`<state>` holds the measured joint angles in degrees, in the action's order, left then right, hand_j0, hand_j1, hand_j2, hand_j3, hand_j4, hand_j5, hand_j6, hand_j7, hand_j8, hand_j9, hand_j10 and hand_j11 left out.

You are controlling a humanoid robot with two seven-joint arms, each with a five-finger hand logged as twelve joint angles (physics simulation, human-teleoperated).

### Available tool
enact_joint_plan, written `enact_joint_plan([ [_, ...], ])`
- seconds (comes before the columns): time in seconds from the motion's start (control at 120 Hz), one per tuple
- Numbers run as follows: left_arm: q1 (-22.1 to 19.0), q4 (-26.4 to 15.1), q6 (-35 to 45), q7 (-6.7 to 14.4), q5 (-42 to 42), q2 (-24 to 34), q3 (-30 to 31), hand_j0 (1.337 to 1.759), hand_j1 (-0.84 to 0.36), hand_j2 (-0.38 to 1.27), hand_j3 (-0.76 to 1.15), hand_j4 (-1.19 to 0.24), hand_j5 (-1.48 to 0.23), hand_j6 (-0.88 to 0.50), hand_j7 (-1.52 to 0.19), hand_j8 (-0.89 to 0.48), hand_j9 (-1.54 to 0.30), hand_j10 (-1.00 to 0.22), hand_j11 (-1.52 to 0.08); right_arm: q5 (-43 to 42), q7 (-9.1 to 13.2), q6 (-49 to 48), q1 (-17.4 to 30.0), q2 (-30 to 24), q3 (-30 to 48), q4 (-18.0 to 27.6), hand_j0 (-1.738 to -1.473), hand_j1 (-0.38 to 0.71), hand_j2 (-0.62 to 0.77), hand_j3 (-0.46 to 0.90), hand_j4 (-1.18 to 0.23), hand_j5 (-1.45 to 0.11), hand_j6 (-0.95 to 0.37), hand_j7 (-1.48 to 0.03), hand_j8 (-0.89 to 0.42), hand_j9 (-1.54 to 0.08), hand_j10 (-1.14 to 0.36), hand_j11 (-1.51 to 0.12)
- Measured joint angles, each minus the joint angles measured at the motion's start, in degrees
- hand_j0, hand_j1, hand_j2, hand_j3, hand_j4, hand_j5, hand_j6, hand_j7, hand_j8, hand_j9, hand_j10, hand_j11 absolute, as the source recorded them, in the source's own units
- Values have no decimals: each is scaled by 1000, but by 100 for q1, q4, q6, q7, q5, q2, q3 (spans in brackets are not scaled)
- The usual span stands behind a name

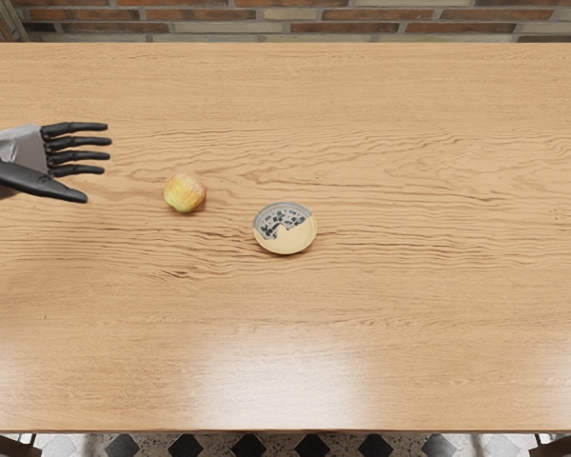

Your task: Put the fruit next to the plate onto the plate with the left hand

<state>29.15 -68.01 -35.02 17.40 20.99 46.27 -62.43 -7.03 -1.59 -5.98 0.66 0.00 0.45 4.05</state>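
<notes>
A yellow-red apple (185, 192) lies on the wooden table, left of centre. A short way to its lower right sits a small cream plate (290, 242) with a blue pattern, nothing on it. My left hand (86, 164) reaches in from the left edge, its dark fingers (76, 143) stretched out straight and the thumb spread below them. It is open, holds nothing, and its fingertips stop well short of the apple's left side. The right arm does not show.
The wooden table (409, 314) fills nearly the whole view. A brick wall (285, 19) runs along its far edge, and a checkered floor shows below the near edge.
</notes>
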Motion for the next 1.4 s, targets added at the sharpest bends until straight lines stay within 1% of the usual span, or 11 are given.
enact_joint_plan([
  [0.25, 222, 32, 0, 0, 3, -132, 3, 1658, 57, 51, 0, -245, -318, -245, -318, -245, -318, -245, -318, -1, -1, 4, 4, 0, -9, -1, -1658, -305, -7, 0, -37, -47, -37, -47, -37, -47, -37, -47],
  [0.375, 740, -37, 0, 28, 130, -209, 159, 1658, 57, 51, 0, -245, -318, -245, -318, -245, -318, -245, -318, -1, 0, 4, 4, 0, -10, -1, -1658, -305, -7, 0, -37, -47, -37, -47, -37, -47, -37, -47],
  [0.483, 1136, -466, 0, 87, 809, -188, 522, 1658, 57, 51, 0, -245, -318, -245, -318, -245, -318, -245, -318, 0, 1, 5, 4, 0, -10, -1, -1658, -305, -7, 0, -37, -47, -37, -47, -37, -47, -37, -47],
  [0.567, 1773, -627, 0, 107, 1279, -162, 1043, 1658, 57, 51, 0, -246, -318, -246, -318, -245, -318, -245, -318, 0, 1, 4, 5, 0, -10, -1, -1658, -305, -7, 0, -37, -47, -37, -47, -37, -47, -37, -47],
  [0.658, 2529, -713, 1, 146, 1529, -31, 2012, 1658, 57, 51, 0, -246, -318, -246, -318, -246, -318, -245, -318, 0, 1, 4, 5, 0, -10, -1, -1658, -305, -7, 0, -37, -47, -37, -47, -37, -47, -37, -47],
  [0.833, 3393, -996, 0, 184, 1666, 347, 3511, 1658, 57, 51, 0, -247, -318, -247, -318, -247, -318, -246, -318, 0, 1, 3, 5, 0, -10, -1, -1658, -305, -7, 0, -37, -47, -37, -47, -37, -47, -37, -47],
  [0.992, 3725, -1235, 38, 797, 1713, 288, 4065, 1658, 57, 51, 0, -248, -319, -248, -318, -248, -318, -247, -318, 0, 1, 5, 5, 0, -10, -1, -1658, -305, -7, 0, -37, -47, -37, -47, -37, -47, -37, -47],
  [1.058, 3771, -1284, 198, 964, 1827, 243, 4165, 1658, 57, 51, 0, -248, -319, -248, -318, -248, -318, -247, -318, 0, 1, 4, 5, 0, -10, -1, -1658, -305, -7, 0, -37, -47, -37, -47, -37, -47, -37, -47],
  [1.15, 3903, -1365, 438, 1072, 1906, 179, 4233, 1658, 57, 51, 0, -248, -319, -249, -319, -249, -318, -248, -318, 0, 1, 3, 5, 0, -10, -1, -1658, -305, -7, 0, -37, -47, -37, -47, -37, -47, -37, -47],
  [1.25, 4390, -1419, 849, 1120, 1932, 49, 4528, 1658, 57, 51, 0, -248, -319, -249, -318, -248, -318, -247, -318, 0, 1, 3, 5, 0, -10, -1, -1658, -305, -7, 0, -37, -47, -37, -47, -37, -47, -37, -47],
  [1.4, 5479, -1436, 1750, 1217, 1903, -412, 5665, 1658, 57, 51, 0, -248, -319, -249, -318, -248, -318, -247, -318, 0, 1, 4, 5, 0, -10, -1, -1658, -305, -7, 0, -37, -48, -37, -47, -37, -47, -37, -47],
])
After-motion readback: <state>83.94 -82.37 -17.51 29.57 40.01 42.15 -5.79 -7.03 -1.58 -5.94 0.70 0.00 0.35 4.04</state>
